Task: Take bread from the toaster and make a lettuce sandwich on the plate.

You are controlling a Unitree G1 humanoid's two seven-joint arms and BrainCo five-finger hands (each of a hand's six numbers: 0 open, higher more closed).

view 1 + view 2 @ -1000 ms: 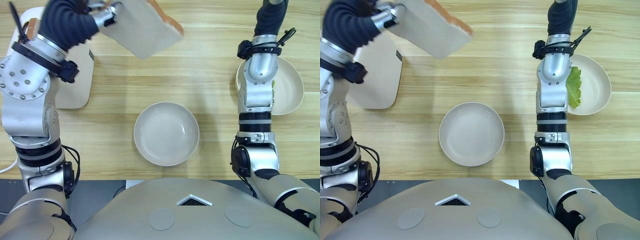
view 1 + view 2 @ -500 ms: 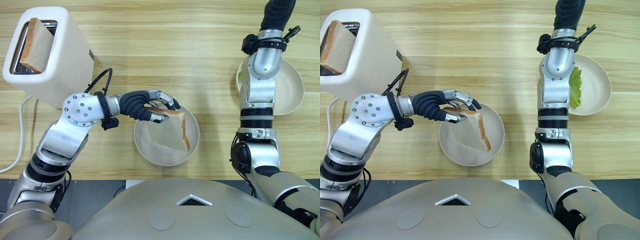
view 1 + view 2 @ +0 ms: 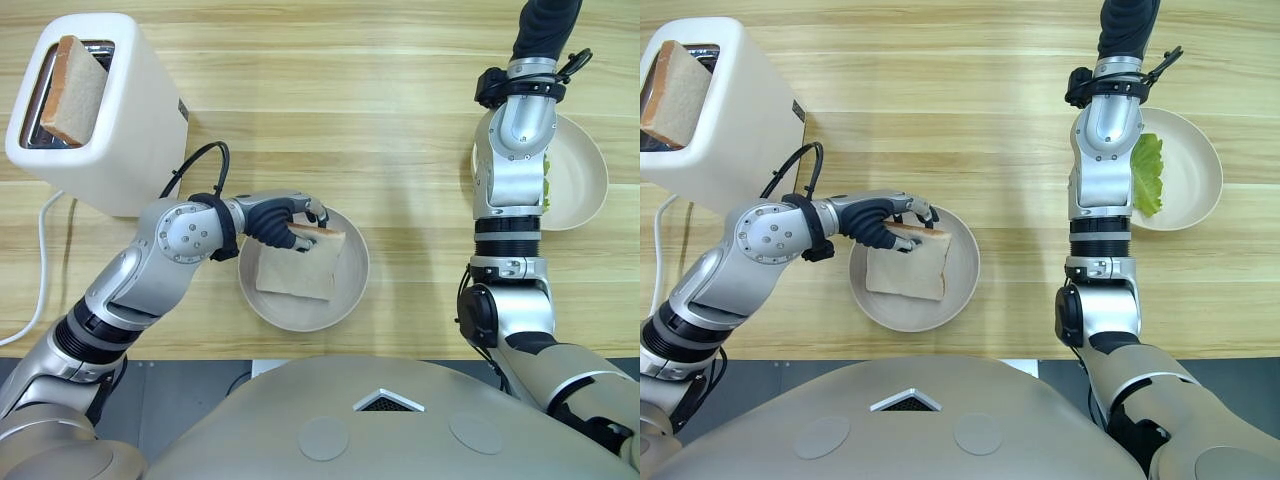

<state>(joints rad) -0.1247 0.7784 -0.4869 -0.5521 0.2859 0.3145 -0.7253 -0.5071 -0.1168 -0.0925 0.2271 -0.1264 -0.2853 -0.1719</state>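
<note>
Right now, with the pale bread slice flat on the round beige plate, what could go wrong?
1. The left hand is curled on the far edge of the pale square bread slice; pulling away could drag it off the round beige plate.
2. The green lettuce leaf lies in the beige bowl, partly behind the right forearm; an arm swing might knock that bowl.

Lettuce [image 3: 1148, 172] — half behind right arm [image 3: 1102, 170]

Wood table [image 3: 400, 120], toaster [image 3: 130, 130] far L, plate [image 3: 352, 287] ctr front, bowl [image 3: 1192, 170] R
</note>
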